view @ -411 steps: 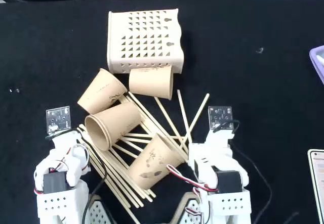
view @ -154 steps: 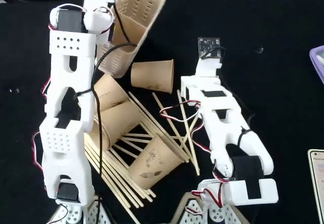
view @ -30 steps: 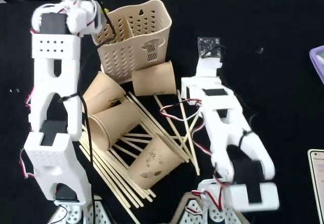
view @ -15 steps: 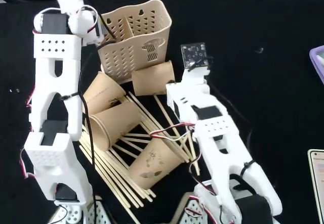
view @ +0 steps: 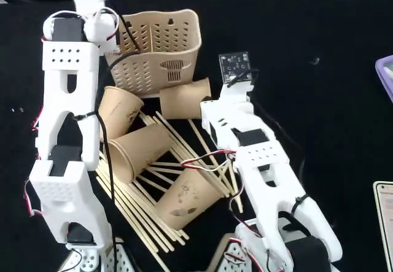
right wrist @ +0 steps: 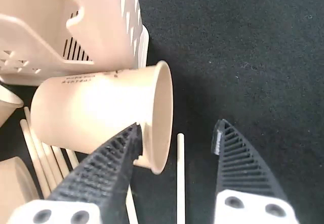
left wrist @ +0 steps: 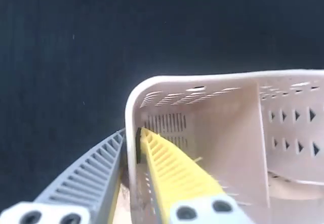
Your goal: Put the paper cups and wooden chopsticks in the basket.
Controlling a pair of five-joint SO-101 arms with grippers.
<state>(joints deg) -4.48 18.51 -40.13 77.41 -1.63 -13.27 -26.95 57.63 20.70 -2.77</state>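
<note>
Here, left hand astride basket wall.

The basket sits open side up on the black tabletop. Beside it, four paper cups lie tipped over among scattered wooden chopsticks.

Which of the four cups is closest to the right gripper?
The cup lying against the basket, its rim at the open right gripper; the rest lie farther off among the chopsticks.

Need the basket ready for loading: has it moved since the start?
Yes. The basket now stands opening-up, shifted left, away from the purple object, with the left gripper on its rim.
</note>
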